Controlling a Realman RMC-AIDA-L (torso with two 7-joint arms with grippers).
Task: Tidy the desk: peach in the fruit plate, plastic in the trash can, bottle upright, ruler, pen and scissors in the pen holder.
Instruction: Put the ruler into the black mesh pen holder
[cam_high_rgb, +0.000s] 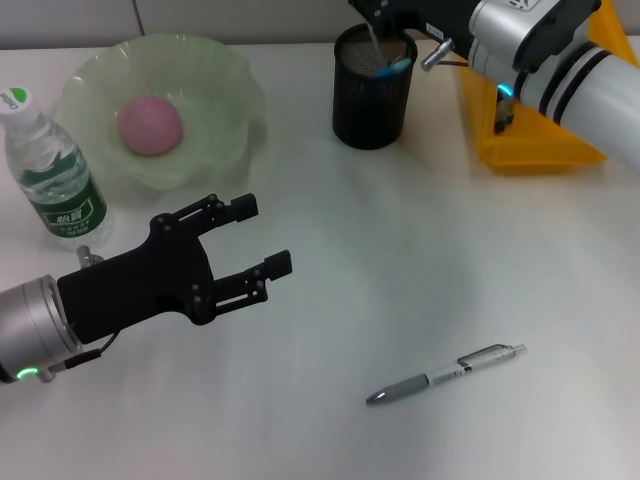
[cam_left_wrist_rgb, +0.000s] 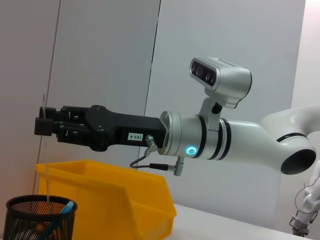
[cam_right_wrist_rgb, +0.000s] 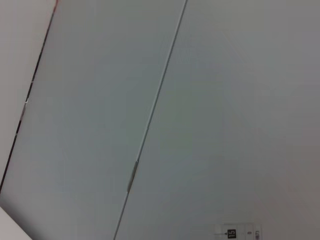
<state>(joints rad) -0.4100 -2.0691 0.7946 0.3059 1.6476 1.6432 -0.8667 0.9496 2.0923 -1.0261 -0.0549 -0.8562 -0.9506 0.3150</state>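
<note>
My right gripper (cam_high_rgb: 378, 12) hangs over the black mesh pen holder (cam_high_rgb: 372, 88), shut on a clear ruler (cam_high_rgb: 372, 42) whose lower end dips into the holder. The left wrist view shows that gripper (cam_left_wrist_rgb: 42, 122), the ruler (cam_left_wrist_rgb: 47, 170) and the holder (cam_left_wrist_rgb: 40, 217). A blue handle (cam_high_rgb: 396, 67) pokes out of the holder; I cannot tell if it is the scissors. The silver pen (cam_high_rgb: 445, 375) lies on the table at the front right. My left gripper (cam_high_rgb: 262, 238) hovers open at the front left, holding nothing. The peach (cam_high_rgb: 150, 125) sits in the green fruit plate (cam_high_rgb: 225, 85). The bottle (cam_high_rgb: 52, 170) stands upright. No plastic is in view.
The yellow trash can (cam_high_rgb: 530, 145) stands right of the pen holder, under my right arm. The white table (cam_high_rgb: 400, 250) is bare between the pen and the holder. The right wrist view shows only a wall.
</note>
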